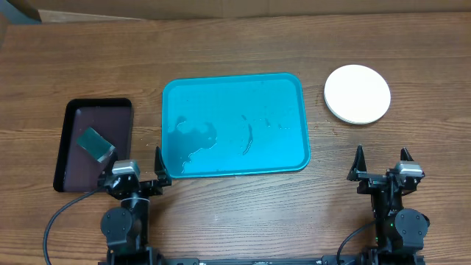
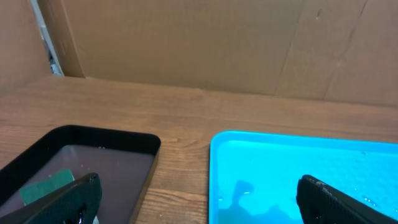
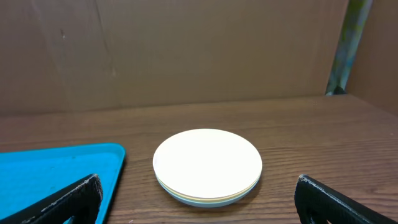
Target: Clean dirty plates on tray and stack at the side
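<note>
The tray (image 1: 280, 103) lies in the middle of the table (image 1: 243, 37) with no plate on it. Only a shallow puddle (image 1: 193, 138) and a few streaks of water show on its floor, which suggests the washing was done there. The plates (image 1: 357, 94) sit in one neat stack on the bare wood to the right of the tray, near it but not touching. The white plate is on top, and the right wrist view shows further rims layered under it, though their colours are hard to make out. Stacked this way they are clear of the wet tray, which is what the task asks for.

On the far left a black tray (image 1: 73, 165) holds a green sponge (image 1: 95, 143), probably parked there so that it drips into the tray and not onto the wood.

The left gripper (image 1: 129, 160) rests at the near edge of the table, between the black tray and the blue one. The right gripper (image 1: 382, 158) rests at the near edge below the stack. Both have their jaws spread wide and hold nothing. The right one is well back from the things on its side, a resting pose and not a reach.

Judging by this layout the job looks finished, or very nearly so
</note>
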Controlling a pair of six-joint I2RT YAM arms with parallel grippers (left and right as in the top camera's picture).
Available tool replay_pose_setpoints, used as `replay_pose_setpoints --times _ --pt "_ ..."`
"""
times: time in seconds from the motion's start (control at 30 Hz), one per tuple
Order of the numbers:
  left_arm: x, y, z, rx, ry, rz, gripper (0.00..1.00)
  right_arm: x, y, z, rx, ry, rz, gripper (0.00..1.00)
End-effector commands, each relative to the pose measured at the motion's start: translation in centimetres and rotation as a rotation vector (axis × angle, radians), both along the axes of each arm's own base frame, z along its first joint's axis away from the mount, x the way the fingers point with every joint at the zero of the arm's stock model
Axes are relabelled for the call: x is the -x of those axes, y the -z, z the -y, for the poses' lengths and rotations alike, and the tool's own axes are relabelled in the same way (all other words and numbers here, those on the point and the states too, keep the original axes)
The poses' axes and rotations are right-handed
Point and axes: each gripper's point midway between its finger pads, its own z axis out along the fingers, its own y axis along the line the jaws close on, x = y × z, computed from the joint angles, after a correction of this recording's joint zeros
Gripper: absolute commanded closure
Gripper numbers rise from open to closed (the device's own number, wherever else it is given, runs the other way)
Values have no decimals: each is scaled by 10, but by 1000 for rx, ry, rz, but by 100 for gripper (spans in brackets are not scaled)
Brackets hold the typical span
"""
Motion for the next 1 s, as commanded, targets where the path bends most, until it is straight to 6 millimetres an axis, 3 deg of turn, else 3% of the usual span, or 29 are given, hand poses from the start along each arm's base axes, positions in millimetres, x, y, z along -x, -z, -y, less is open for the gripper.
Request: replay_pose_setpoints --times 0.0,0.17,0.4,0.97 --pt "2 -2 1 -15 0 25 0 0 1 0 7 0 7 0" --pt "5 -10 -1 -20 -12 58 0 0 1 0 7 0 7 0" --pt "11 5 -3 26 -32 6 0 0 1 0 7 0 7 0" --pt "11 6 -2 -88 -16 -8 0 0 1 0 7 0 7 0"
